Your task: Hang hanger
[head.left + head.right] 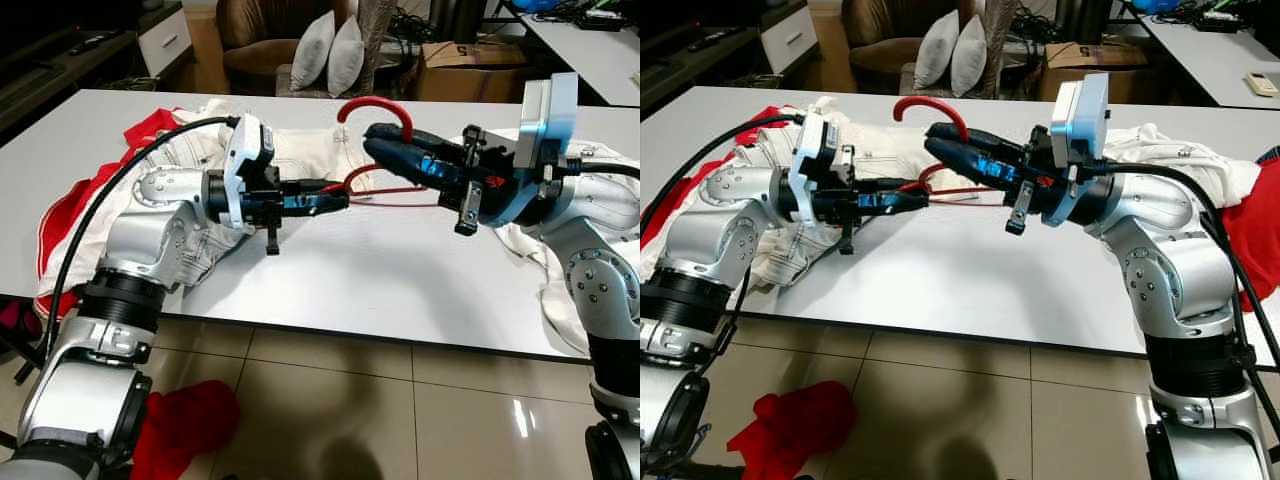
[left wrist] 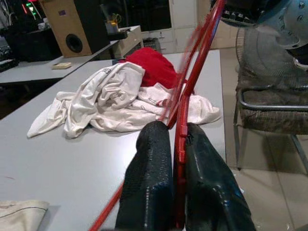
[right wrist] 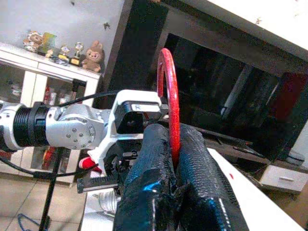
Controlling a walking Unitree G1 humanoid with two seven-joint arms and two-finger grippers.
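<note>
**Spotter:** What's nearest the robot?

**Me:** A red cloth (image 1: 185,425) on the tiled floor (image 1: 400,400) by its left leg. Above that is the near edge of the white table (image 1: 380,280), and I've got both arms reaching in over it.

**Spotter:** Where's the hanger?

**Me:** The red hanger (image 1: 375,150) is held above the table between the two grippers, off the surface. My left gripper (image 1: 335,198) comes in from the left, its fingers (image 2: 154,178) pressed together on one of the hanger's thin red bars. My right gripper (image 1: 385,143) comes from the right, a little higher, fingers (image 3: 154,163) pinching the base of the curved hook, which arches up above them.

**Spotter:** And around them?

**Me:** Under and behind the left arm lies a white garment (image 1: 290,150) with red fabric (image 1: 140,135) at its far left. Another white garment (image 1: 1160,150) is heaped behind the right arm, touching a red one (image 1: 1250,235) at the table's right edge.

**Spotter:** Beyond the table?

**Me:** A brown armchair (image 1: 260,40) with two grey cushions (image 1: 328,50), a cardboard box (image 1: 470,65) beside it.
</note>
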